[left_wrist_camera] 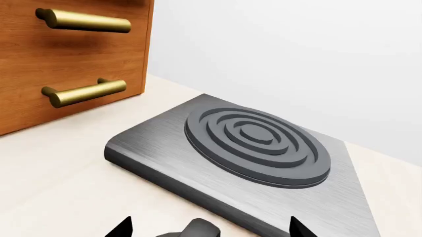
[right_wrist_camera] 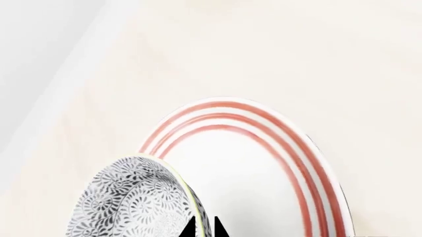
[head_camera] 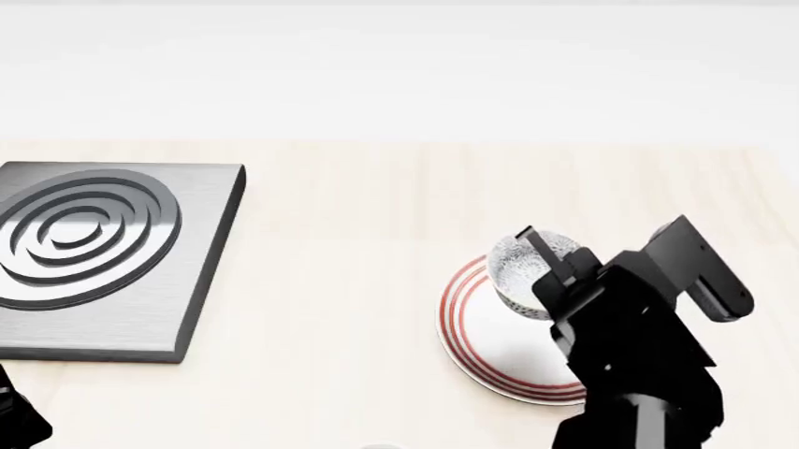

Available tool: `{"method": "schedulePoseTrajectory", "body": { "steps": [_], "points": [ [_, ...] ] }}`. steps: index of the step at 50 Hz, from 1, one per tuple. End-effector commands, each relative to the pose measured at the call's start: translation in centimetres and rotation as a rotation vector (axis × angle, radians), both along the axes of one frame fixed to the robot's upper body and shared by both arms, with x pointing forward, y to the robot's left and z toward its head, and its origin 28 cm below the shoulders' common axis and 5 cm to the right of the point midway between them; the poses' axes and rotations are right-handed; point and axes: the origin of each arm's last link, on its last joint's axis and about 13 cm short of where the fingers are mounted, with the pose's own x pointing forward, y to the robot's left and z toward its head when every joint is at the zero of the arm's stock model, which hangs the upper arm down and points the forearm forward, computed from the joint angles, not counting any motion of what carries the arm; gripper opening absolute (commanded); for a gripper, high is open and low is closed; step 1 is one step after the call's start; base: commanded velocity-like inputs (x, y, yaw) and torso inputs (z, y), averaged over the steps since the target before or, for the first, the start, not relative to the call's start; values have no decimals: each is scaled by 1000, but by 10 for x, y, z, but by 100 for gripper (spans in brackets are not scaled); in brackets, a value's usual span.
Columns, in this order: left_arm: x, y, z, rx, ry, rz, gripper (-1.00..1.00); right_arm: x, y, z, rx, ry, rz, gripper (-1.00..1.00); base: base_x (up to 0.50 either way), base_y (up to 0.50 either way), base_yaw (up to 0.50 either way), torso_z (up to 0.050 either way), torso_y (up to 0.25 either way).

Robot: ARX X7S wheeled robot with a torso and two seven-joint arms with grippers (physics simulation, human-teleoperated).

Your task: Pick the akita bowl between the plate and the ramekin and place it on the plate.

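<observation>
The akita bowl (head_camera: 529, 265), white with a fine grey speckled pattern, is over the far part of the plate (head_camera: 480, 348), a white plate with red rings. My right gripper (head_camera: 545, 254) is shut on the bowl's rim. The right wrist view shows the fingertips of that gripper (right_wrist_camera: 203, 228) pinching the bowl (right_wrist_camera: 132, 202) wall, with the plate (right_wrist_camera: 264, 116) behind it. I cannot tell whether the bowl rests on the plate or hangs just above it. My left gripper (left_wrist_camera: 209, 229) is open and empty, low over the counter near the hob. The ramekin is out of view.
A grey hob slab (head_camera: 88, 245) with a ringed burner (left_wrist_camera: 257, 143) lies at the left of the counter. A wooden drawer front (left_wrist_camera: 66, 49) with brass handles (left_wrist_camera: 84, 92) stands beside it. A pale wall runs along the counter's back.
</observation>
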Motion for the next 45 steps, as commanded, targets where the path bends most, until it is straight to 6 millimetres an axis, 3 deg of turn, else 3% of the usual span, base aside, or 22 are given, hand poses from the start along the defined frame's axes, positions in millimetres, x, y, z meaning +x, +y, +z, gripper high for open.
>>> {"method": "schedulePoseTrajectory", "body": {
  "steps": [1, 45],
  "points": [
    [0, 0, 0, -1, -1, 0, 100, 1, 2, -3, 17, -16, -42, -100, 0, 0, 0, 0, 0],
    [0, 0, 0, -2, -2, -1, 100, -4, 7, -17, 22, 14, -51, -100, 0, 0, 0, 0, 0]
  ]
}}
